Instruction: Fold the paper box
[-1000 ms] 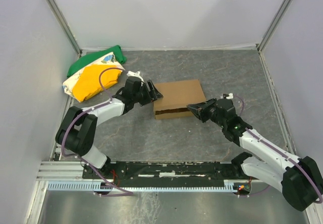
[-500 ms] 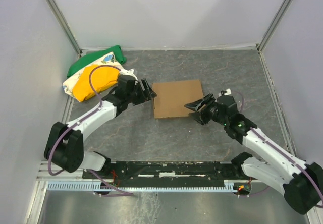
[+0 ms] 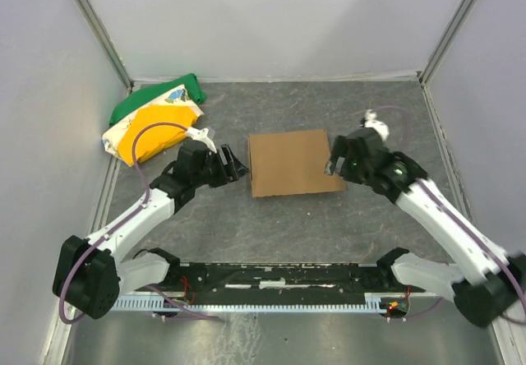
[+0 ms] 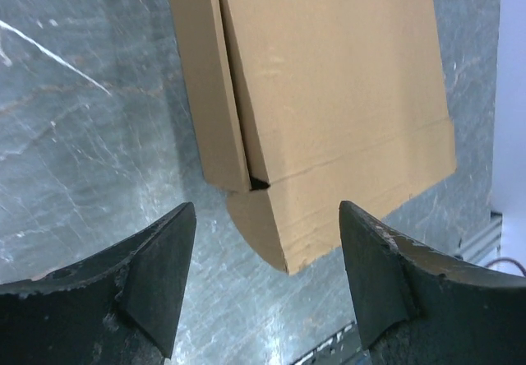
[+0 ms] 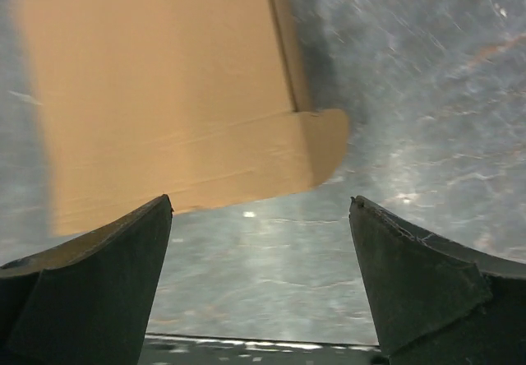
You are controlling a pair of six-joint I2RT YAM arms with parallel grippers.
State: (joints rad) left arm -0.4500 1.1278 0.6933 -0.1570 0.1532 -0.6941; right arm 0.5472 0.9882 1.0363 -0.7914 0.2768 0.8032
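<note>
The brown cardboard mailer box (image 3: 292, 161) lay flat on the grey marbled worktop (image 3: 329, 217), between the arms. The left tool (image 3: 235, 168) sat just beside its left edge, fingers apart, empty. The right tool (image 3: 335, 161) hovered at its right edge, fingers spread wide, empty.

We list: paper box (image 3: 292, 162) — plain brown; cloth bundle (image 3: 156, 117), left of the box — green, yellow, white; table (image 3: 288, 225) — mottled grey.

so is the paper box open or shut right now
Shut. The paper box lies flat with its top panel down, and no open interior shows from above or in either wrist view.
</note>
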